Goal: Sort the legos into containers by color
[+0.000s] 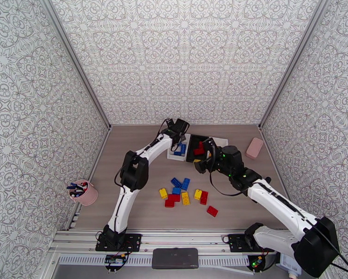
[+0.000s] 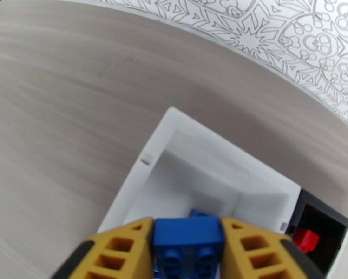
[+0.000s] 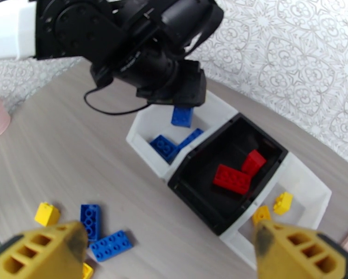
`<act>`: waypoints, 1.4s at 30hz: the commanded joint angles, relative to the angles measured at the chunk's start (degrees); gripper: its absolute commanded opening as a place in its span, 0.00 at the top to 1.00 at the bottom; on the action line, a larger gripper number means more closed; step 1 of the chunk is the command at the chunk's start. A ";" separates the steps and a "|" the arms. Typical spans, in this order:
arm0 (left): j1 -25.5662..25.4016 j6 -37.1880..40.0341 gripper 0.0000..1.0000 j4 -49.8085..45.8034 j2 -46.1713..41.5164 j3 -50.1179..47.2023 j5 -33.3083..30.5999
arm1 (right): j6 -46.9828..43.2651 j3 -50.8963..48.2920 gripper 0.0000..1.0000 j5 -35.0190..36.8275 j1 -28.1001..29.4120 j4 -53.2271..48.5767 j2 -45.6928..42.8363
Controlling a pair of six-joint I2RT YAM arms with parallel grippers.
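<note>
Wood-grain table (image 1: 127,136) meets patterned walls (image 1: 187,56); left gripper (image 2: 187,229) clamps a blue lego (image 2: 187,238), right gripper (image 3: 170,235) gapes.

A pink cup (image 1: 84,193) stands on the wood-grain desk (image 1: 127,149) near its left edge, with dark and blue pens (image 1: 75,186) upright in it. A pink rectangular block (image 1: 254,148) lies near the far right corner. Walls (image 1: 183,56) with a grey ornamental pattern close in three sides. An aluminium rail (image 1: 183,238) runs along the near edge, and a dark flat panel (image 1: 175,258) lies just in front of it.
</note>
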 commanded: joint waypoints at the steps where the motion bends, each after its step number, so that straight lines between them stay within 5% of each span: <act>1: 0.03 1.81 0.48 -1.96 -2.93 1.06 0.47 | 0.90 1.43 0.01 1.67 0.31 0.88 -0.08; 5: -0.97 2.95 0.38 -1.43 -8.98 -3.58 -0.30 | 2.07 1.28 0.01 3.89 0.33 1.02 -0.49; 18: -8.36 14.00 0.15 14.42 -41.07 -42.09 -4.38 | 9.44 0.91 0.00 13.96 0.33 -3.02 -2.39; 21: -9.61 19.34 0.08 18.16 -47.92 -50.19 -0.07 | 8.08 0.65 0.01 14.36 0.37 -6.59 -3.63; 25: -10.02 24.43 0.00 19.48 -57.56 -58.99 8.61 | -1.61 1.42 0.01 6.06 0.32 -14.36 -5.84; 31: -12.47 40.20 0.00 24.95 -72.65 -72.91 21.98 | -12.68 5.19 0.04 1.08 0.33 -26.47 -4.54; 42: -18.43 58.32 0.00 21.93 -83.80 -83.08 32.44 | -21.86 7.31 0.06 1.96 5.84 -37.38 4.57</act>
